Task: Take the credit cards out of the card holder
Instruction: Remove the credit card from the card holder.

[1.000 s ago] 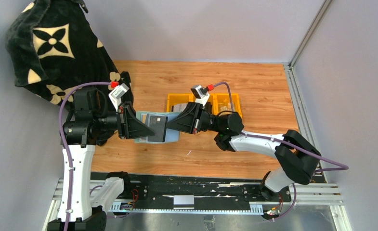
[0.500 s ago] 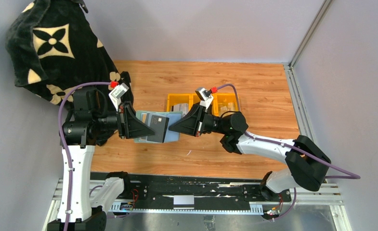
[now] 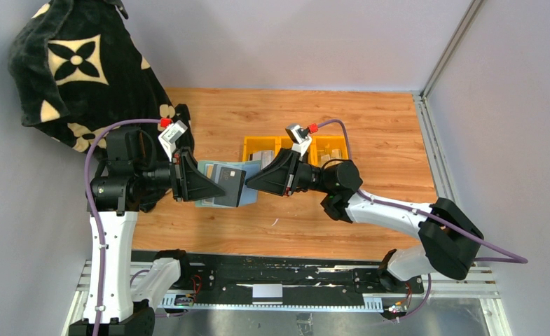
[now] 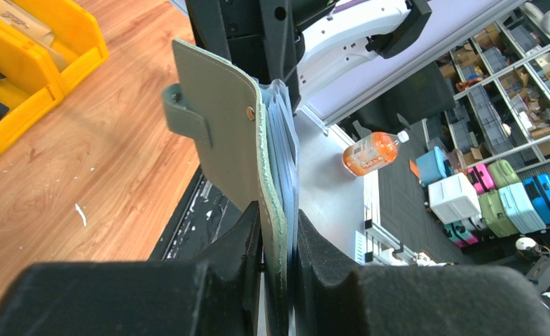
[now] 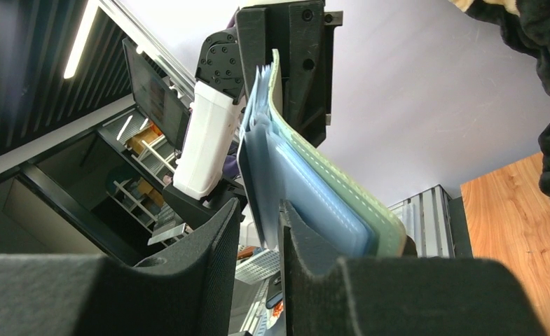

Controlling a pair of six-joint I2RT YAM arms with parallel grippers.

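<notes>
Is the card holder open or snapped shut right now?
Open: the card holder has its snap tab unfastened, and its clear sleeves fan apart.

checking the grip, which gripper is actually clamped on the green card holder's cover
The left gripper: its jaws pinch the card holder's green cover. The right gripper only straddles the clear sleeves.

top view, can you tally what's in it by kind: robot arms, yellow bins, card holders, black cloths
robot arms: 2
yellow bins: 3
card holder: 1
black patterned cloth: 1
total: 7
</notes>
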